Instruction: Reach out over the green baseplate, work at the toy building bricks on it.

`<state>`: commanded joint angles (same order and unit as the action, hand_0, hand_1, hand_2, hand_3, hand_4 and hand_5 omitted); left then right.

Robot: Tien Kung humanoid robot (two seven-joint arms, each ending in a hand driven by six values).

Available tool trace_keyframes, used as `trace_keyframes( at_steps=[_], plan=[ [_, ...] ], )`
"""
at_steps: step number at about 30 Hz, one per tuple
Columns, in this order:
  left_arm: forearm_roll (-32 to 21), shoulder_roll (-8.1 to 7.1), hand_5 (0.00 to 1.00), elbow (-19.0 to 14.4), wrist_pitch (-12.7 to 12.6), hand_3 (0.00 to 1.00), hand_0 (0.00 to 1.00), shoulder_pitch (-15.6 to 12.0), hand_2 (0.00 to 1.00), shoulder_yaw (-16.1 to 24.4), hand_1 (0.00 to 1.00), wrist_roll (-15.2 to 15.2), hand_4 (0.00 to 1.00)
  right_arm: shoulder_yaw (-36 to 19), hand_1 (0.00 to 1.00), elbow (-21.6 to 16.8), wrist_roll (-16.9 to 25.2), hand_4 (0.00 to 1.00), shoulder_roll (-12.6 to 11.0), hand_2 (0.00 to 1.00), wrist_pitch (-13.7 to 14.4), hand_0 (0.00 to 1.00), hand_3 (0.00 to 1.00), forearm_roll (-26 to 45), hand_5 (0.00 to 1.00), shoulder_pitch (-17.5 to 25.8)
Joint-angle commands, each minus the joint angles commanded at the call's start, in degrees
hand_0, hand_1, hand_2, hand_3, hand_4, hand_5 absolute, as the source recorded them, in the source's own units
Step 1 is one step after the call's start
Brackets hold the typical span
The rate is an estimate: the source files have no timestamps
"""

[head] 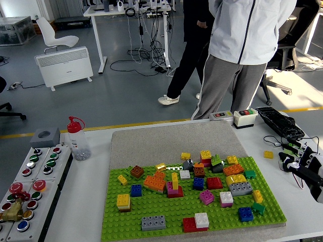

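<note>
While your right hand (303,169) waits at the right edge of the table, you see only part of it, black and white, lying low with nothing in it; whether its fingers are spread or curled cannot be told. Your left hand is out of sight. Just beside the hand, toward the table's middle, lies the green baseplate (166,209), flat on a grey mat (151,143). Nearest the hand on the plate stand a small yellow brick (258,196), a blue brick (246,214) and a grey brick (240,188). Farther off sit orange, red, pink and white bricks, some stacked in twos, most loose and single. Judging by this, the work has barely begun: the hand has not yet reached over the plate. Beyond the plate, well away from the hand, a clear bottle with a red cap (77,138) stands beside a button panel (30,189). A person stands at the far side, hands not visible.
</note>
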<state>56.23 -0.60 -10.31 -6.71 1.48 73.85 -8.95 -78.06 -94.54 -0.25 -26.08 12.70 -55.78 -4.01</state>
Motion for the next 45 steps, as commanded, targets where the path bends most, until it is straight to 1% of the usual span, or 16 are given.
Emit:
trace_keyframes(
  at_steps=[2,3,6,8,9,11,14,15,20,21,27,31,38,39,44,45],
  plan=[
    [-0.1,-0.01,0.998,0.0,0.0,0.671,0.728,0.0,0.830,0.0,0.786,0.0,0.477,0.6,0.792,-0.5,-0.5,0.683,-0.6,0.830,-0.4,0.817,0.848,-2.4,0.062,0.0],
    [-0.1,-0.02,0.998,0.0,0.0,0.669,0.728,0.0,0.828,-0.1,0.785,0.0,0.477,1.1,0.776,-0.8,-0.8,0.679,-1.0,0.803,-0.8,0.788,0.817,-4.1,0.045,-0.1],
    [-0.3,-0.06,0.998,0.0,0.0,0.669,0.728,0.0,0.828,-0.2,0.785,0.1,0.477,3.0,0.776,-2.3,-1.8,0.679,-2.5,0.803,-2.1,0.788,0.817,-10.3,0.045,-0.1],
    [-0.4,-0.07,0.998,0.0,0.0,0.669,0.728,0.0,0.828,-0.2,0.785,0.1,0.477,3.8,0.776,-3.0,-2.0,0.679,-3.2,0.803,-2.5,0.788,0.817,-14.7,0.045,-0.2],
    [-0.4,-0.07,0.998,0.0,0.0,0.670,0.727,0.0,0.827,-0.2,0.785,0.1,0.478,4.4,0.742,-3.4,-2.2,0.673,-3.5,0.764,-2.8,0.723,0.777,-16.9,0.033,-0.2],
    [-0.5,-0.10,0.998,0.0,0.0,0.670,0.727,0.1,0.827,-0.3,0.785,0.1,0.478,5.4,0.742,-4.0,-2.4,0.673,-3.9,0.764,-3.2,0.723,0.777,-20.7,0.033,-0.4],
    [-0.6,-0.12,0.998,0.0,0.0,0.670,0.727,0.2,0.827,-0.4,0.785,0.1,0.478,6.8,0.742,-4.5,-2.7,0.673,-4.3,0.764,-3.6,0.723,0.777,-26.6,0.033,-0.9],
    [-0.7,-0.13,0.998,0.0,0.0,0.668,0.727,0.2,0.826,-0.4,0.784,0.1,0.476,7.4,0.715,-4.6,-2.9,0.658,-4.4,0.722,-3.7,0.681,0.758,-28.3,0.014,-1.2],
    [-0.8,-0.15,0.998,0.0,0.0,0.668,0.727,0.3,0.826,-0.4,0.784,0.1,0.476,10.9,0.715,-4.2,-4.7,0.658,-4.5,0.722,-4.3,0.681,0.758,-37.4,0.014,-3.4],
    [-0.8,-0.15,0.998,0.0,0.0,0.668,0.727,0.4,0.827,-0.5,0.784,0.1,0.476,11.6,0.698,-4.0,-5.2,0.657,-4.4,0.700,-4.5,0.655,0.743,-39.2,0.017,-4.0],
    [-1.0,-0.17,0.998,0.0,-0.1,0.667,0.727,0.4,0.825,-0.6,0.784,0.1,0.476,16.5,0.698,-2.9,-8.5,0.657,-4.1,0.698,-7.1,0.651,0.738,-47.4,0.023,-8.0],
    [-1.2,-0.18,0.998,0.0,-0.1,0.667,0.727,0.5,0.825,-0.7,0.784,0.1,0.476,19.4,0.698,-2.2,-10.4,0.657,-4.0,0.698,-8.7,0.651,0.738,-50.9,0.023,-10.3],
    [-1.4,-0.21,0.998,0.0,-0.1,0.667,0.727,0.6,0.825,-0.9,0.784,0.1,0.476,23.2,0.708,-0.8,-12.3,0.654,-3.5,0.708,-10.4,0.660,0.745,-53.3,0.031,-13.8],
    [-1.4,-0.21,0.998,0.0,-0.1,0.668,0.727,0.6,0.824,-1.0,0.784,0.1,0.476,23.6,0.730,-0.5,-12.7,0.656,-3.4,0.738,-10.7,0.689,0.763,-53.5,0.034,-14.3],
    [-1.5,-0.21,0.998,0.0,-0.1,0.668,0.727,0.6,0.824,-1.1,0.784,0.1,0.476,26.1,0.730,1.1,-14.4,0.656,-2.9,0.738,-12.5,0.689,0.763,-55.6,0.034,-17.0],
    [-1.5,-0.22,0.998,0.0,-0.1,0.669,0.727,0.6,0.824,-1.1,0.784,0.1,0.476,26.7,0.722,1.5,-14.8,0.656,-2.8,0.728,-12.9,0.672,0.761,-56.2,0.034,-17.6]
  ],
)
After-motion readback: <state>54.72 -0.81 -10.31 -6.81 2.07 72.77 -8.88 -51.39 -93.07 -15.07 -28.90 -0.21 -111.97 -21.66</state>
